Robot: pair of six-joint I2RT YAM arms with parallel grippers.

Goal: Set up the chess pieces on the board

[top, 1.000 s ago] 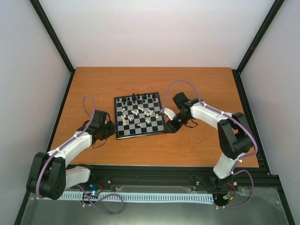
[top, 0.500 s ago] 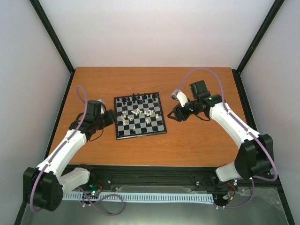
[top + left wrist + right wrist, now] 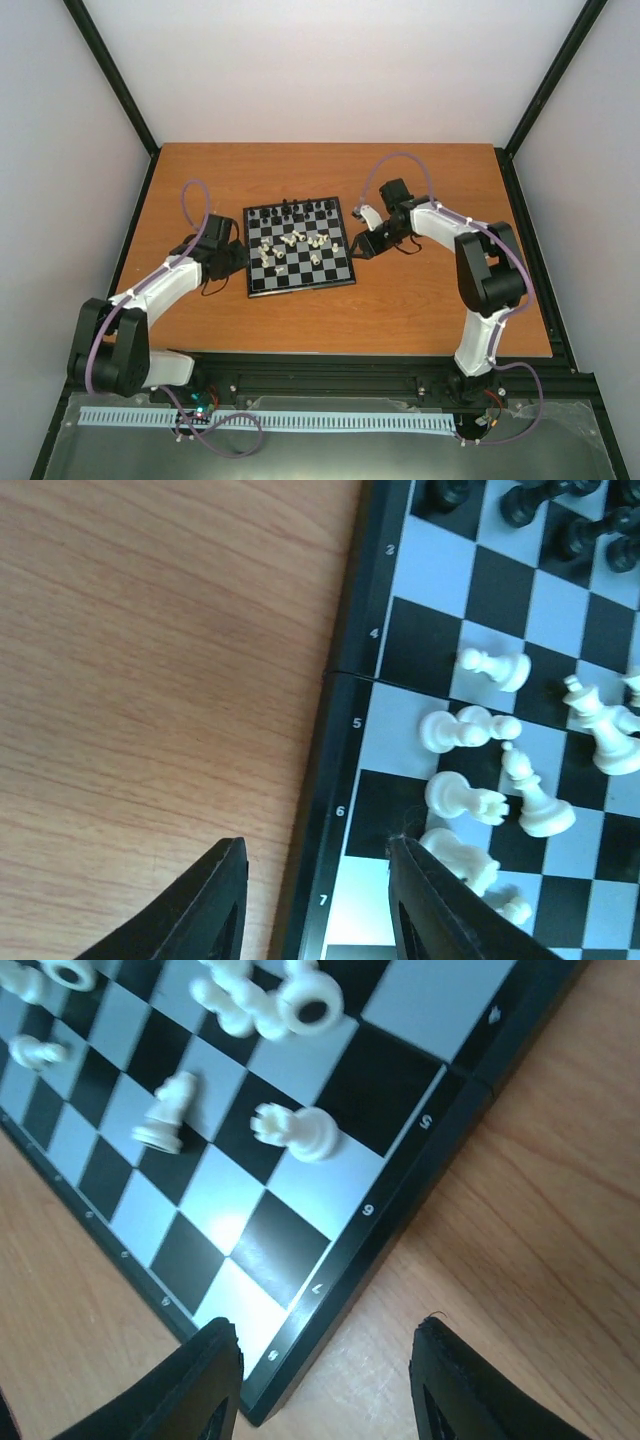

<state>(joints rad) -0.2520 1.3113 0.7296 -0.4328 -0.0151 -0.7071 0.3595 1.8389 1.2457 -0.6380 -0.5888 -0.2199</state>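
The board (image 3: 300, 287) lies mid-table. Black chess pieces (image 3: 295, 210) stand along its far rows. White chess pieces (image 3: 293, 243) are scattered over the middle, and many lie toppled (image 3: 466, 730). My left gripper (image 3: 240, 257) is at the board's left rim (image 3: 340, 730). It is open (image 3: 315, 880), with one finger over the wood, the other over the squares, and nothing held. My right gripper (image 3: 356, 246) is open (image 3: 328, 1345) astride the right rim (image 3: 400, 1195) near a corner. Two white pieces (image 3: 295, 1130) lie ahead of it.
The brown wooden table (image 3: 420, 300) spreads round the board. Black frame posts and white walls close in the back and both sides. Purple cables loop above both wrists.
Half a second ago both grippers were lifted off the board's side edges. They have now come back to those edges with the jaws further apart than a second ago. The board has not shifted.
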